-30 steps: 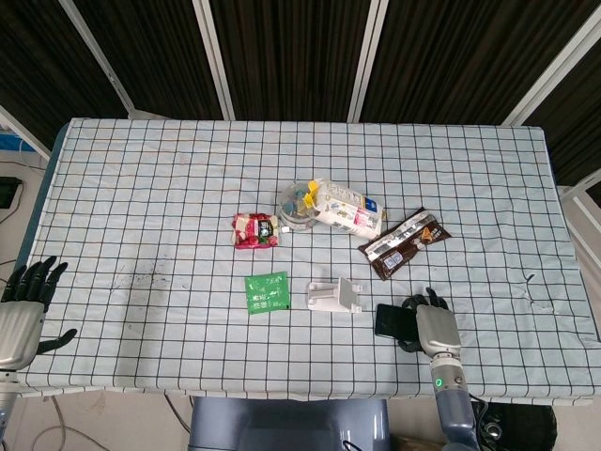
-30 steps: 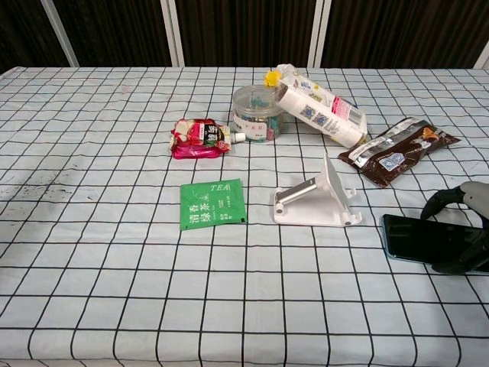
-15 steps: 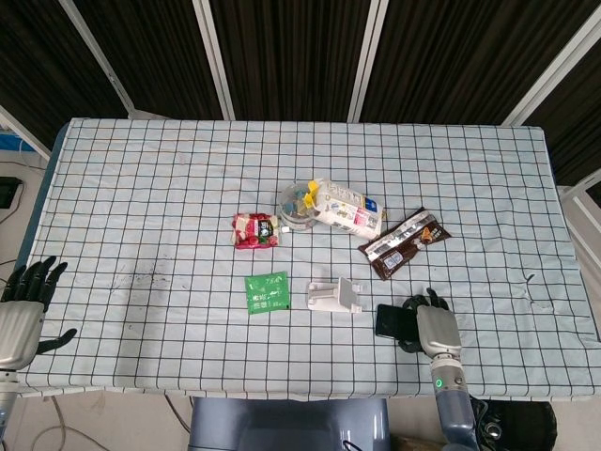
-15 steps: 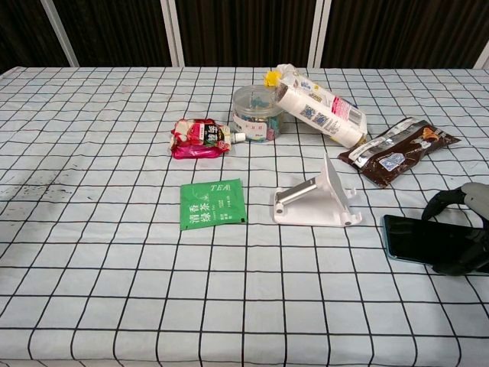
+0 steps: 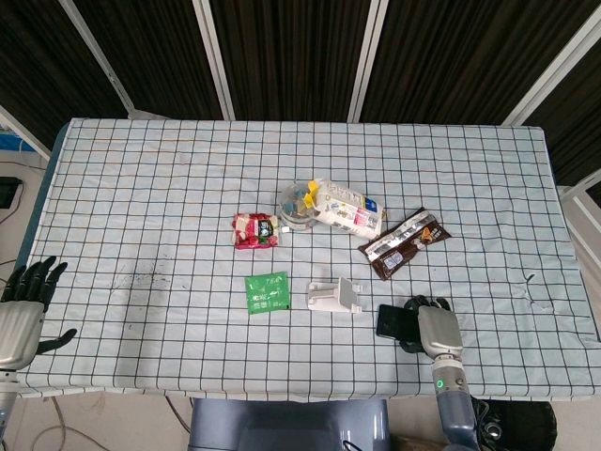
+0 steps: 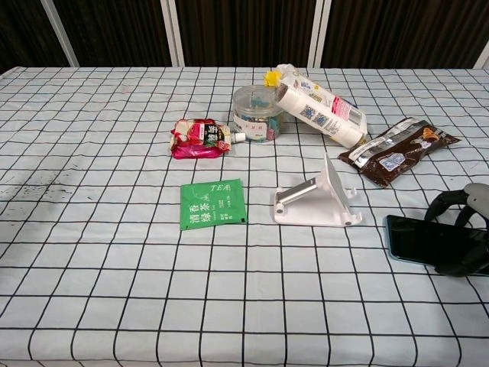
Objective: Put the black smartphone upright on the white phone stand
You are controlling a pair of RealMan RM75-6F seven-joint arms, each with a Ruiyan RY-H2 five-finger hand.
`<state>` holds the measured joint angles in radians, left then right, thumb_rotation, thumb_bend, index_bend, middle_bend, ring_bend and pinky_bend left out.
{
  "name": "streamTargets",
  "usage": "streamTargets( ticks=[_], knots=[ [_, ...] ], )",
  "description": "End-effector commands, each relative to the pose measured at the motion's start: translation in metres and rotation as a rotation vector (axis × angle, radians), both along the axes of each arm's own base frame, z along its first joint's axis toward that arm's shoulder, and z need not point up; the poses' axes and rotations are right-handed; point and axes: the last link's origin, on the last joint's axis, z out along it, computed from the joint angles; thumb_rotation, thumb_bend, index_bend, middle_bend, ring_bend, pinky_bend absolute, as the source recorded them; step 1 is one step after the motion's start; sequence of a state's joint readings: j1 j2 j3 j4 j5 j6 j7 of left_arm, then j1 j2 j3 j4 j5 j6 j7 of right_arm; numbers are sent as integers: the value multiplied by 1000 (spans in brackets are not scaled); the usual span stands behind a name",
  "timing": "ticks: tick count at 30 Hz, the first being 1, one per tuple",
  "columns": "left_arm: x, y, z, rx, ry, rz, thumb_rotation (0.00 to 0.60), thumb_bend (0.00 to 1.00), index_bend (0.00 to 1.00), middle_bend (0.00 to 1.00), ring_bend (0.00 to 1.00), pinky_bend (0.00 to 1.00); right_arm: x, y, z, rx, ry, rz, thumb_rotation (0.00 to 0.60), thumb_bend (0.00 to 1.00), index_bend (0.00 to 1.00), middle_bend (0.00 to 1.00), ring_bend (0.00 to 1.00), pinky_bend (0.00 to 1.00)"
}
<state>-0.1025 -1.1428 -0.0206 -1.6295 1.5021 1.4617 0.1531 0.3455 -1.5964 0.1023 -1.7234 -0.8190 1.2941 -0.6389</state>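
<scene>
The black smartphone (image 5: 390,321) (image 6: 424,242) lies flat on the checked cloth near the front edge, just right of the white phone stand (image 5: 335,296) (image 6: 317,200). My right hand (image 5: 434,329) (image 6: 458,202) grips the phone's right end, with fingers curled over its far side and the thumb under its near side. The stand sits on its base with its backrest tilted up, nothing on it. My left hand (image 5: 23,310) hangs at the front left corner, off the table, fingers spread and holding nothing.
Behind the stand lie a brown snack wrapper (image 5: 404,242), a white tube (image 5: 347,211) leaning on a clear round tub (image 5: 296,207) and a red packet (image 5: 255,230); a green tea sachet (image 5: 267,291) lies left of the stand. The table's front edge (image 5: 282,390) is close.
The right hand and the phone have slid slightly to the right, away from the stand. The left hand has not moved.
</scene>
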Motion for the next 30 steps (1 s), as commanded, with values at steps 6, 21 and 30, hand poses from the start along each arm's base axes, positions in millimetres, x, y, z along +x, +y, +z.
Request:
streamTargets(
  ticks=[6, 21, 30],
  knots=[
    [0, 0, 0, 1, 1, 0, 600, 0, 0, 0, 0, 0, -2, 1, 3, 0, -2, -4, 600, 343, 630, 617, 433, 212],
    [0, 0, 0, 1, -1, 2, 600, 0, 0, 0, 0, 0, 5, -2, 17, -34, -54, 28, 600, 357, 681, 675, 525, 386],
    [0, 0, 0, 2, 0, 2, 600, 0, 0, 0, 0, 0, 4, -8, 37, -80, -99, 60, 600, 357, 682, 675, 525, 386]
  ],
)
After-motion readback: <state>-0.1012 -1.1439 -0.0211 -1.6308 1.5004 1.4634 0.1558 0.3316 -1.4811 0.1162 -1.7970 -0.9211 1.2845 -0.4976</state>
